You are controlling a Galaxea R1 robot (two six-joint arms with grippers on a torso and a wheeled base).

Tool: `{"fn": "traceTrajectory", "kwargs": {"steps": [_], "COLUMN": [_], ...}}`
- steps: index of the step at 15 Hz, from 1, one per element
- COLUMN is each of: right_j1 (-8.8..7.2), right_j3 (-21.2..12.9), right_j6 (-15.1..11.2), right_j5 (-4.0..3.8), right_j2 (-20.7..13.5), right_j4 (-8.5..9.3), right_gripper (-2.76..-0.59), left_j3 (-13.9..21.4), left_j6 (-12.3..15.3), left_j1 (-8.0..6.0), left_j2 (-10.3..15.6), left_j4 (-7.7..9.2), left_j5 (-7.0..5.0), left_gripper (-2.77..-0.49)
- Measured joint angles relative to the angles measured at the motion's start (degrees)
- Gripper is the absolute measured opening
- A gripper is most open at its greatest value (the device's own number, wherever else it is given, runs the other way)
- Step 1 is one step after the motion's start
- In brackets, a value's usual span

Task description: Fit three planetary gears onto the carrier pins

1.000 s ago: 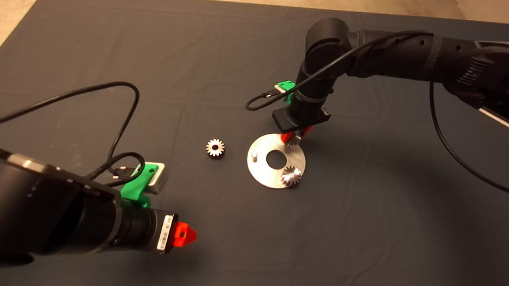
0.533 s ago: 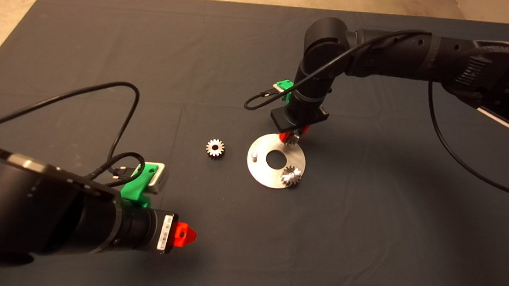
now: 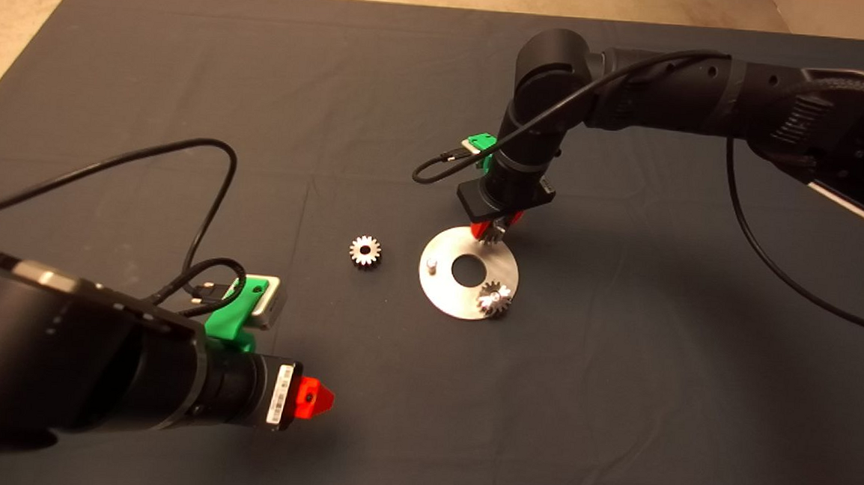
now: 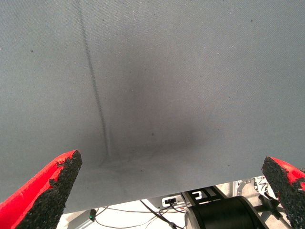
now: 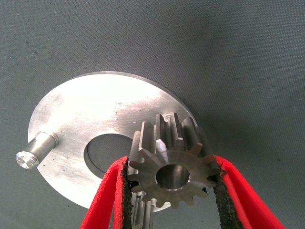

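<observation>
The right claw [image 3: 491, 231] hangs over the far edge of the round metal disc [image 3: 449, 300], its red fingers [image 5: 108, 195] closed on a planetary gear [image 5: 172, 168] that they pinch by its toothed sides, centre hole facing the wrist camera. In the right wrist view this held gear sits above the disc's rim, just beside the large centre hole [image 5: 102, 151], and I cannot tell whether it touches the pin beneath it. A second gear [image 3: 495, 298] is seated on a carrier pin at the near right of the disc. One bare pin [image 3: 433, 263] stands upright at the disc's left side. The third gear [image 3: 365, 251] lies flat on the dark mat [image 3: 335, 102], near the disc on its left but apart from it. The left claw [image 3: 315, 399] rests low at the near left over the bench, fingers [image 4: 47, 191] spread wide with only mat between them
</observation>
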State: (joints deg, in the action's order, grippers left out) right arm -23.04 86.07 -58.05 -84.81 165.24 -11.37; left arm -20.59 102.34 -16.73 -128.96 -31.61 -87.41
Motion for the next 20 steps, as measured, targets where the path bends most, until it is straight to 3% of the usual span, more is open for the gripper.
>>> {"fn": "traceTrajectory", "kwargs": {"steps": [20], "right_j1": [-0.05], "right_j3": [-0.02], "right_j6": [0.43], "right_j5": [0.33], "right_j2": [-0.2], "right_j4": [0.0], "right_gripper": [-2.43], "left_j3": [0.0], "left_j6": [0.0], "left_j1": [0.0], "left_j2": [0.11], "left_j4": [0.11], "left_j5": [0.0], "left_gripper": [-0.5]}}
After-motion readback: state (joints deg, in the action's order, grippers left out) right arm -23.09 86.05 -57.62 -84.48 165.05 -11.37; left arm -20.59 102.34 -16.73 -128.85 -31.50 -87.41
